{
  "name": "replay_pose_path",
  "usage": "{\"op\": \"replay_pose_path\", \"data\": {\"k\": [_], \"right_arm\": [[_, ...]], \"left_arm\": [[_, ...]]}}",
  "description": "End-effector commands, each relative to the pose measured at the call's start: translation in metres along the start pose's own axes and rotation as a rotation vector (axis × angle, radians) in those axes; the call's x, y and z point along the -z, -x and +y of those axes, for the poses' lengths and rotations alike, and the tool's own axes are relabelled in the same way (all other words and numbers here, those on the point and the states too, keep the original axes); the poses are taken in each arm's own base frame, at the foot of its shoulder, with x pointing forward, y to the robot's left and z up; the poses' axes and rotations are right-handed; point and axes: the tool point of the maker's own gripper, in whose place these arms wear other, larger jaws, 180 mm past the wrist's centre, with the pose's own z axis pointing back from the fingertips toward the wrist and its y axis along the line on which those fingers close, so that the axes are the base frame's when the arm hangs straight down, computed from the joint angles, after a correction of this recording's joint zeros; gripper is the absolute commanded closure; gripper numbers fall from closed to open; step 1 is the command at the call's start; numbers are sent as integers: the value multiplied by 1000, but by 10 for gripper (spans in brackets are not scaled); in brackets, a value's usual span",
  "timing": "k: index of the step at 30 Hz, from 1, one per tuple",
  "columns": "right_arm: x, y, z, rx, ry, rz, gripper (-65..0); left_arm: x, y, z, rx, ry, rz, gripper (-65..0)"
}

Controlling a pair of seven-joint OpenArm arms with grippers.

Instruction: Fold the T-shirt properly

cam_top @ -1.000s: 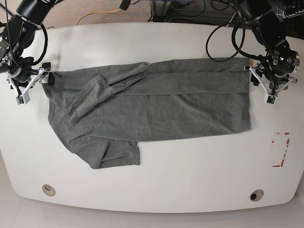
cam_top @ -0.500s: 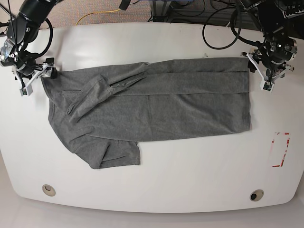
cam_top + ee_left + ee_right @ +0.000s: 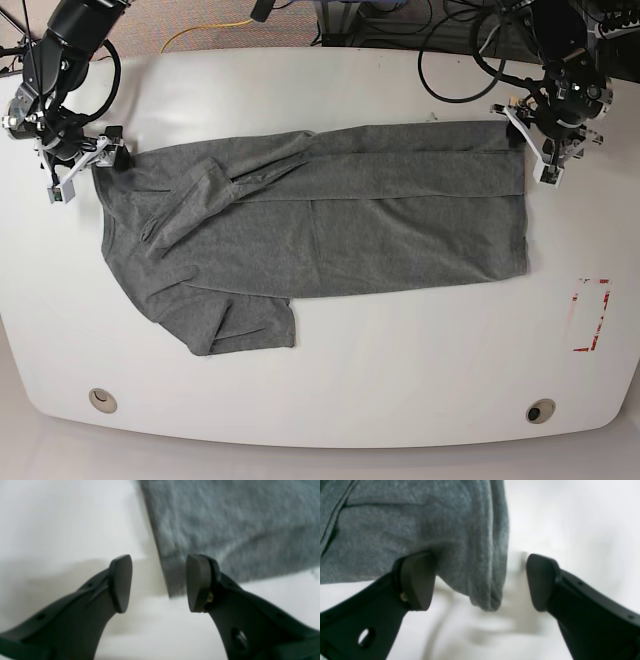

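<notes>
White tabletop with rounded corners fills the base view; it has two round holes near its 6 o'clock edge, red marks at 3 o'clock, and cables and carpet beyond the 12 o'clock edge. Heather-grey T-shirt lies across the middle, partly folded lengthwise, one sleeve sticking out toward 7 o'clock. Left gripper sits at the hem corner at 2 o'clock, jaws apart astride the edge. Right gripper at 10 o'clock has jaws wide apart around a bunched corner.

Left gripper gapes around the T-shirt corner.
</notes>
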Motion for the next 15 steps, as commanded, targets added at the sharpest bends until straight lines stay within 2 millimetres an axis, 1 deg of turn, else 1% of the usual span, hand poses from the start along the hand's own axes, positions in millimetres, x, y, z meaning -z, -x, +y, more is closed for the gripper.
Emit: {"op": "replay_pose_path", "data": {"k": [1, 3, 5, 6, 8, 11, 12, 13, 14, 15], "right_arm": [[-2, -8, 0, -9, 1, -21, -531], [-1, -7, 2, -6, -3, -21, -531], [-1, -6, 2, -5, -4, -19, -530], [-1, -6, 3, -5, -4, -18, -522], [0, -5, 4, -3, -7, -18, -477], [0, -5, 4, -1, -9, -19, -336], [0, -5, 4, -1, -9, -18, -287], [1, -3, 5, 1, -11, -16, -212], [2, -3, 7, 4, -15, -17, -174], [3, -2, 8, 5, -16, -14, -117]], "left_arm": [[-2, -13, -3, 25, 7, -38, -319], [-1, -13, -7, 33, 18, -36, -319], [1, -8, -10, 31, 28, -23, -319], [5, -4, -15, 20, 44, -12, -319], [11, 2, -17, 8, 60, 6, -319], [24, 14, -23, -20, 96, 45, -310], [27, 18, -24, -27, 104, 58, -289], [30, 22, -26, -35, 114, 70, -246], [31, 26, -26, -38, 118, 78, -200], [32, 27, -22, -34, 113, 81, -136]]}}
